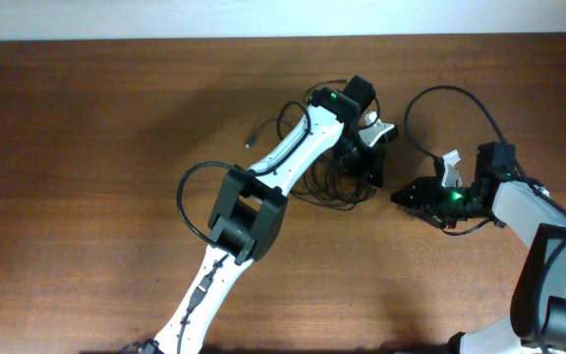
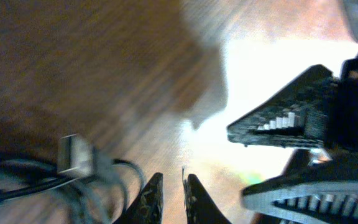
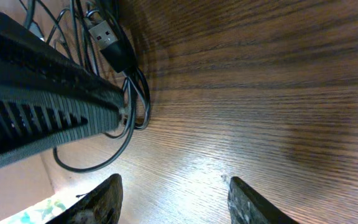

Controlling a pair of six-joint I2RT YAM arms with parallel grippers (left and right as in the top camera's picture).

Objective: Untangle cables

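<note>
counting cables point(image 1: 324, 189): one knotted bundle, strands unclear
usb plug point(image 3: 106, 35): one, on the bundle
left gripper point(image 2: 173, 198): one, fingers narrowly apart, empty
right gripper point(image 3: 173, 198): one, fingers wide, empty

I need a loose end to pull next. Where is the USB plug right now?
Upper left of the right wrist view: the USB plug lies among the cables, black loops on the wooden table.
</note>
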